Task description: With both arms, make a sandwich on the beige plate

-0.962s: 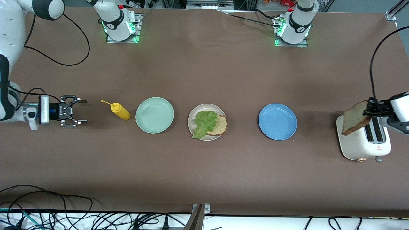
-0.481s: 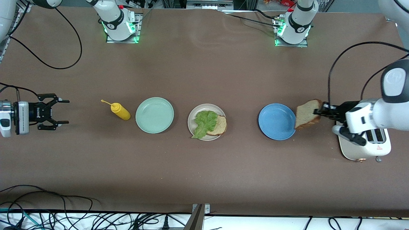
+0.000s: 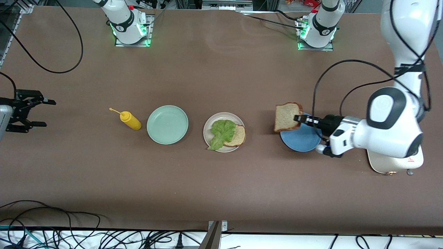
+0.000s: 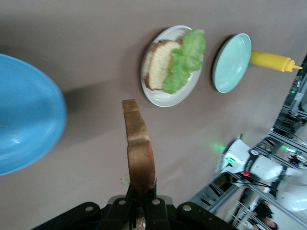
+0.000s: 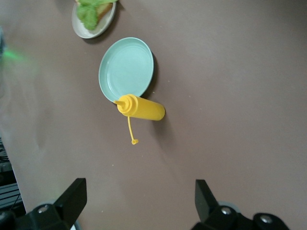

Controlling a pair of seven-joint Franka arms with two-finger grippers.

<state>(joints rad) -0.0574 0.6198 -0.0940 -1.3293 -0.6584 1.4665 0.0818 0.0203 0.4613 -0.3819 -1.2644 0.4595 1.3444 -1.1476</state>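
I had the left gripper [image 3: 298,118] clenched on a bread slice [image 3: 286,116] over the blue plate's [image 3: 300,141] edge, right of frame centre; the right gripper [image 3: 33,112] waited released at far left.

No readable words anywhere; only a small red warning mark on the white toaster [image 3: 410,160], its print too tiny.
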